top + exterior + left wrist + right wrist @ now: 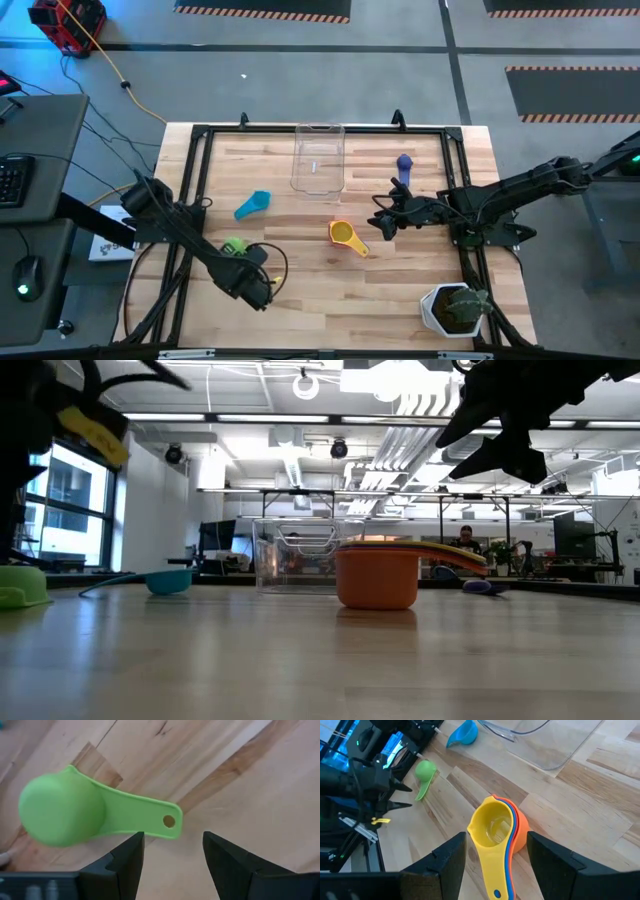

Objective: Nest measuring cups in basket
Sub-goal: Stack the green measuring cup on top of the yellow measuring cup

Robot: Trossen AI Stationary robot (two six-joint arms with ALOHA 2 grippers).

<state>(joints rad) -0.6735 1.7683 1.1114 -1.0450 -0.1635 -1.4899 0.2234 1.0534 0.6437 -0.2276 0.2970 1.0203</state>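
Note:
A green measuring cup (62,812) lies mouth down on the table, its handle (145,817) pointing toward my left gripper (173,852). That gripper hangs open just above the handle's free end, at the table's near left (252,272). A nested stack with the yellow cup (492,827) on top of orange and blue ones stands mid-table (345,236). My right gripper (383,222) hovers open above and to the right of the stack. A light blue cup (253,205) and a purple-blue cup (404,162) lie apart. The clear basket (318,157) stands at the far middle.
A white pot with a green plant (455,308) stands at the table's near right corner. Black rails frame the table (200,135). Bare wood lies between the stack and the basket. A desk with a keyboard and mouse stands off the left side.

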